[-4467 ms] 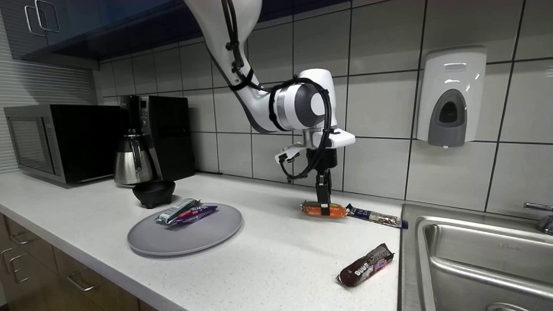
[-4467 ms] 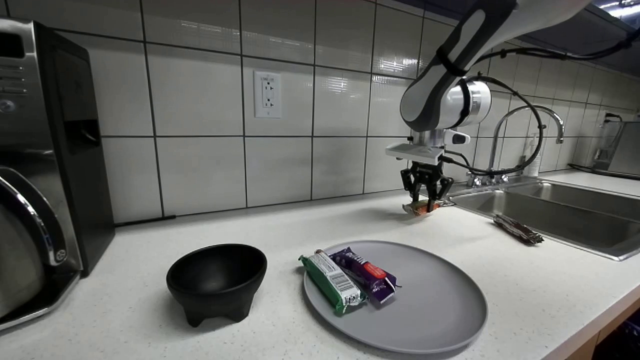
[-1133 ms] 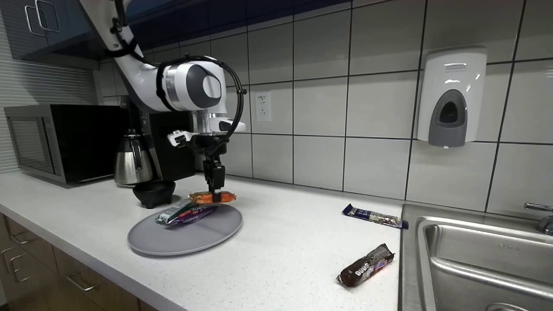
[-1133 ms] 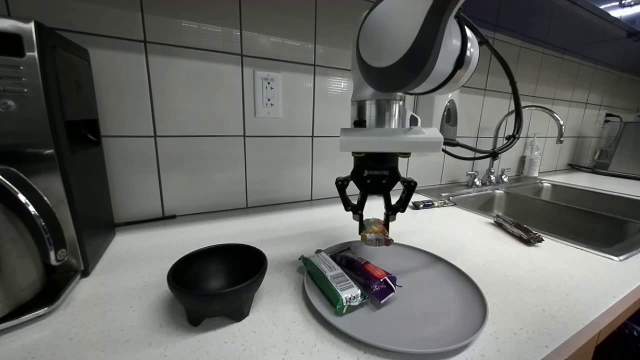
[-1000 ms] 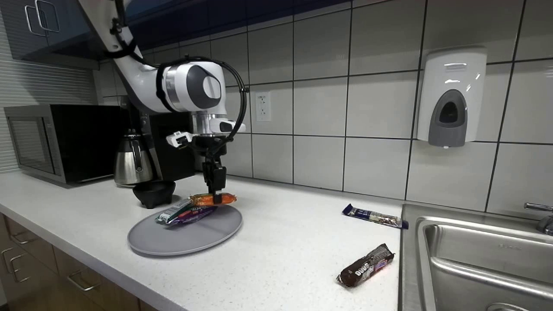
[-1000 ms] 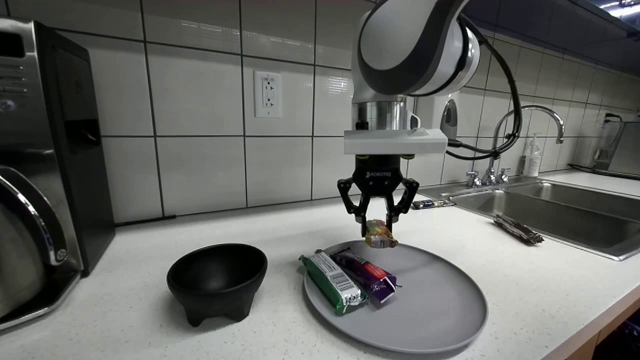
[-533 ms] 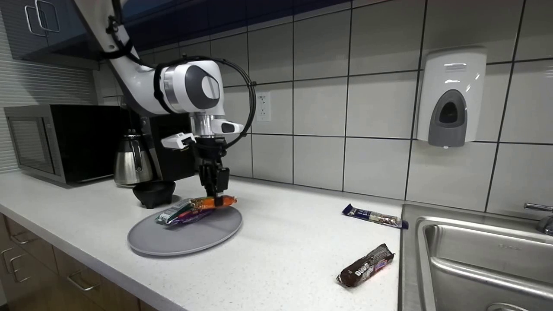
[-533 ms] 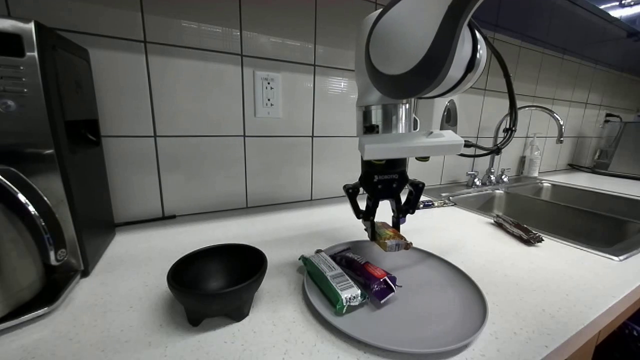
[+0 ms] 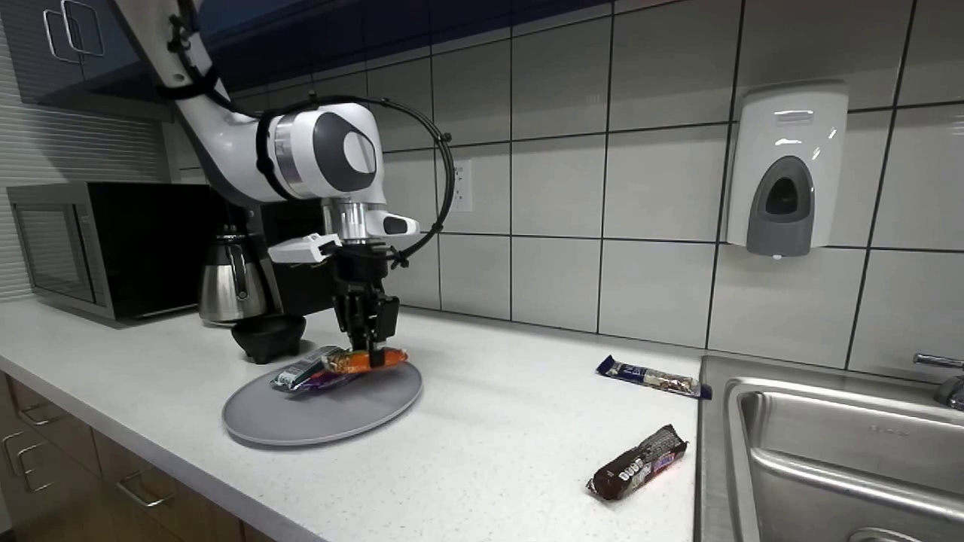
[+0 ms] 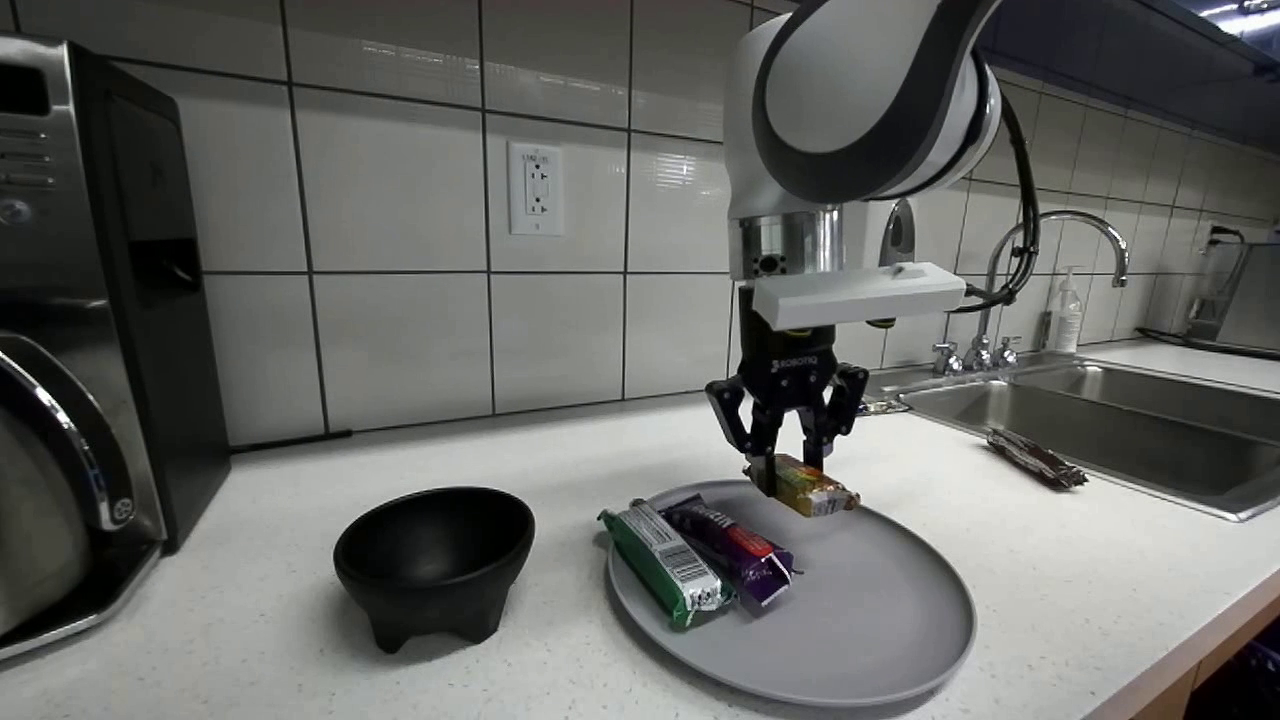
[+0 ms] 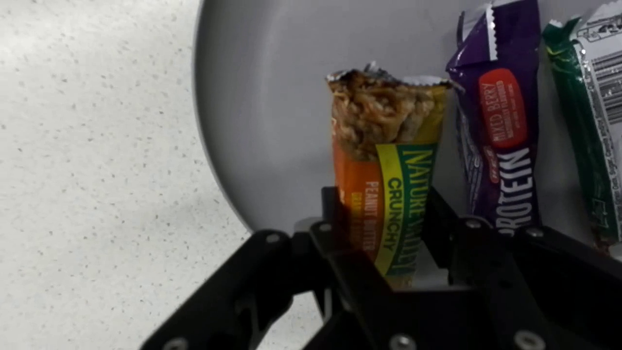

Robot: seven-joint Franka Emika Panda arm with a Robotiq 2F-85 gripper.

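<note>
Granola bar (image 11: 360, 187), Nature Valley Crunchy, one; held over the gray plate (image 10: 865, 635), next to the purple protein bar (image 11: 508, 116). Gripper (image 10: 790, 468): closed about the granola bar, one jaw to each side of the wrapper. Handling, as judged: firm but moderate squeeze, the contents being presumably brittle; bar best held level, nearer jaw clear of the purple protein bar. Appearance: orange wrapper, lettered "Peanut Butter"; yellow and green bands; printed granola at one end; crimped seal, slightly ruffled.
</note>
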